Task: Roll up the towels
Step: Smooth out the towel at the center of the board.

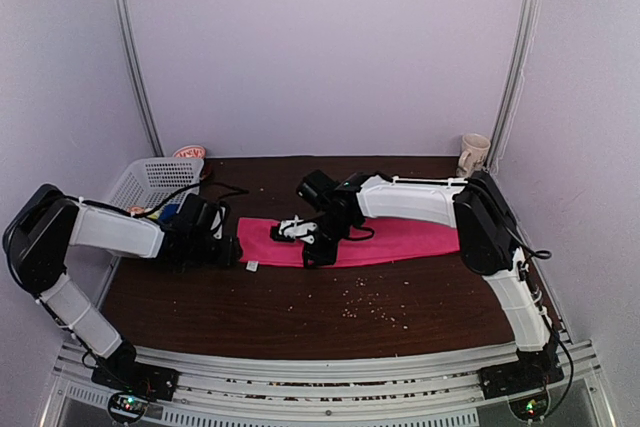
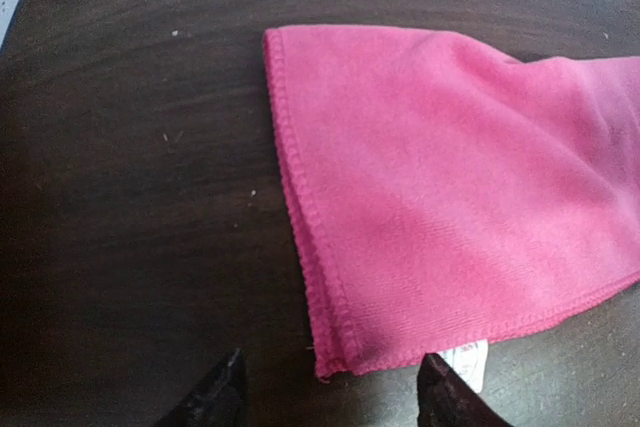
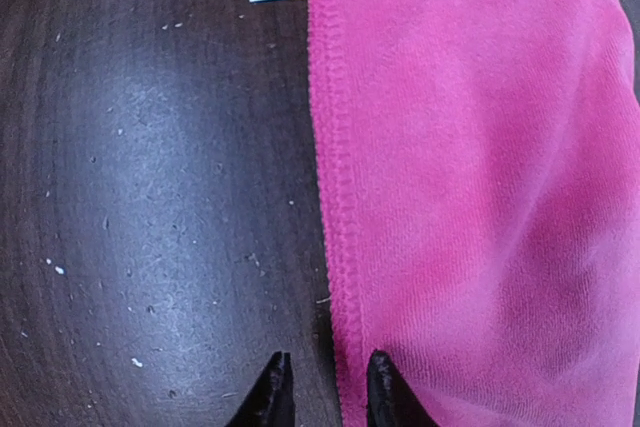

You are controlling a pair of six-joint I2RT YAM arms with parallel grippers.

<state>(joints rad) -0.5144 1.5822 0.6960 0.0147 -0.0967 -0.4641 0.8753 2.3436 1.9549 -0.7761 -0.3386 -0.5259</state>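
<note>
Fingers (image 2: 218, 399) of the left gripper (image 2: 330, 397) stand wide apart, and the near-left corner of the pink towel (image 2: 450, 167) lies in the gap between them, with neither tip visibly touching it; the towel's short stitched end runs away from that corner, and its small white label (image 2: 468, 361) pokes out from the near edge just beside one fingertip; the right gripper (image 3: 325, 397) holds its fingers (image 3: 268, 399) partly open, a clear gap left between them; they straddle the towel's long near edge, one tip over the dark wooden table (image 3: 150, 197) and the other over the pink pile; whether either tip touches the cloth cannot be told; further along that same edge the label shows again; from above, the towel lies flat as a long strip, unrolled, with the left arm at its left end and the right arm reaching across its middle towards that end; a white lattice basket (image 1: 150, 179) sits behind the towel's left end; a cream mug (image 1: 473, 154) stands well behind its right end; pale specks (image 1: 365, 302) lie scattered in front of the towel.
</note>
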